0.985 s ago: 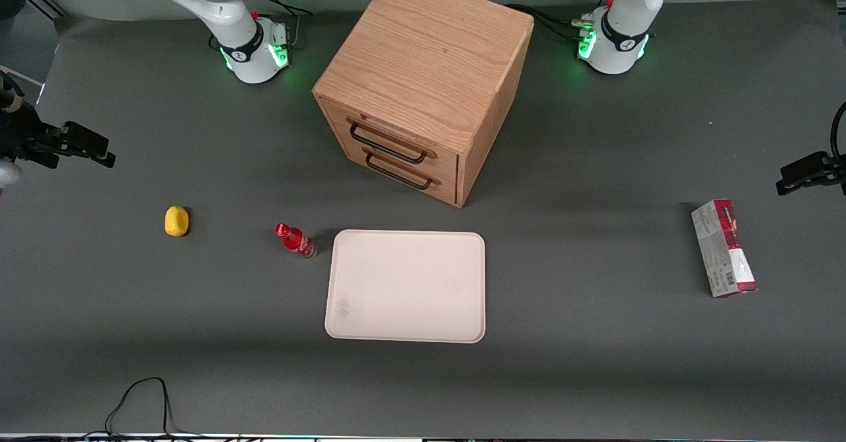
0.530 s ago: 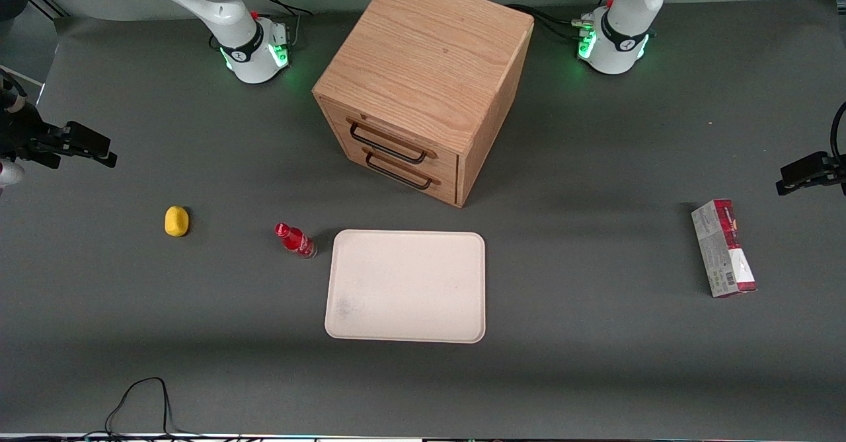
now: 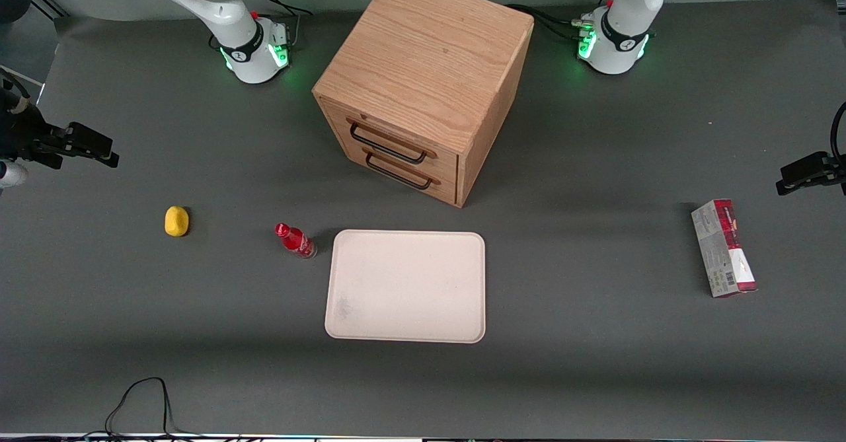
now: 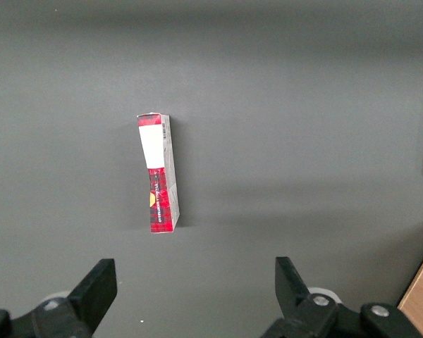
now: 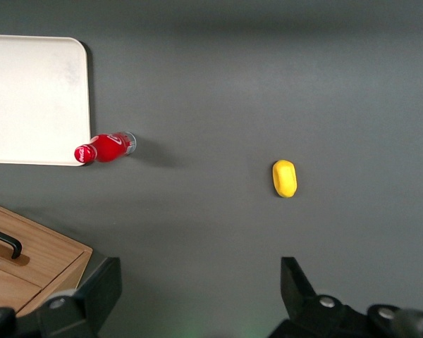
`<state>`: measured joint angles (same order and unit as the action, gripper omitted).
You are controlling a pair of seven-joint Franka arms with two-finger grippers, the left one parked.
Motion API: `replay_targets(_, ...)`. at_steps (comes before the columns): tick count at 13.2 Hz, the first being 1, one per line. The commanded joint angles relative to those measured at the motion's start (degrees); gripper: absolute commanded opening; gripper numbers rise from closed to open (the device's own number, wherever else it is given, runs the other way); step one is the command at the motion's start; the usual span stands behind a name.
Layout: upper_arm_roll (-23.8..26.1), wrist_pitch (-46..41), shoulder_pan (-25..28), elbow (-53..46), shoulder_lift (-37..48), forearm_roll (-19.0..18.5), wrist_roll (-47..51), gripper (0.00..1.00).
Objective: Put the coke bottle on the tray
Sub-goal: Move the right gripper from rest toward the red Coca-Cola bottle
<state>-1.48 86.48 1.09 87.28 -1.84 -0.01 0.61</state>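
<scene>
The tool [image 3: 92, 151] is edging a touch toward the bottle since a second ago; nothing else has shifted. The coke bottle [image 3: 295, 240] is standing upright on the counter [image 3: 595, 363], just beside the tray [image 3: 406, 287] near a corner, not on it. The tool is hovering high at the working arm's end, fingers [image 5: 299, 285] spread wide, gripping nothing. A yellow lump [image 3: 176, 221] is sitting between bottle and tool. The wooden drawer cabinet [image 3: 423, 78] is sitting farther from the camera than the tray.

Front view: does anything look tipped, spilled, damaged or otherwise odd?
Nothing stands out. The coke bottle stands upright on the mat beside the tray, not on it; the open pincer is far off at the working arm's end.
</scene>
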Motion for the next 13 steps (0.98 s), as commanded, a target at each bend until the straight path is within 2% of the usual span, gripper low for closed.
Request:
replay_targets(1, 0.07, 0.44, 1.80, -0.17, -1.05, 0.10, -0.25, 1.00)
replay_targets(6, 0.07, 3.16, 9.09, -4.82, -7.81, 0.19, 0.36, 1.00)
replay_targets(9, 0.16, 4.14, 13.14, -9.56, -12.64, 0.28, 7.73, 1.00)
replay_targets(13, 0.16, 4.14, 17.72, -12.13, -15.21, 0.19, 12.22, 1.00)
